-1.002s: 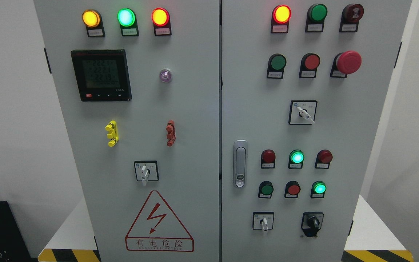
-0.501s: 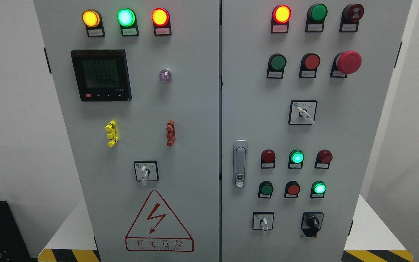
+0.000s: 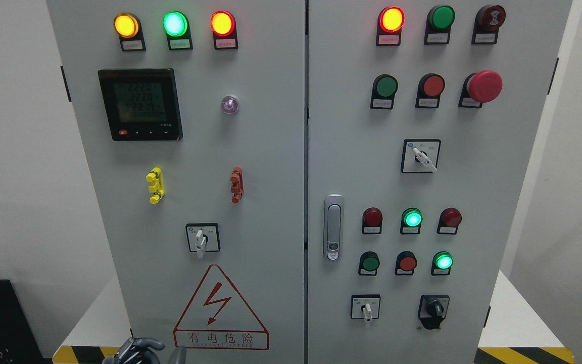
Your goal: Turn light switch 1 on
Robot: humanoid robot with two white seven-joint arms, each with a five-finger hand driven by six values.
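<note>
- we face a grey control cabinet (image 3: 271, 151) with two doors; its panel carries every control we list here.
- the left robot hand (image 3: 137, 350) shows only at the bottom edge of the cabinet's left door, just left of the red warning triangle (image 3: 220, 311). we see dark grey fingers (image 3: 147, 344), but too little of them to tell whether they are spread or curled. it touches no control.
- we cannot tell which control is light switch 1; the labels are too small to read.
- along the top edge of the left door sit three lit lamps: a yellow lamp (image 3: 126, 26), a green lamp (image 3: 175, 23) and a red lamp (image 3: 222, 23).
- below them, near the door's left edge, is a black digital meter (image 3: 140, 104) with a lit display.
- a white-handled selector switch (image 3: 202, 237) sits low on the left door, directly above the warning triangle.
- on the right door, a red mushroom button (image 3: 484, 86) sits near the top right corner.
- a silver door handle (image 3: 333, 227) stands upright at the right door's left edge.
- near the right door's bottom edge are a small white selector (image 3: 366, 307) and, to its right, a black rotary knob (image 3: 434, 309).
</note>
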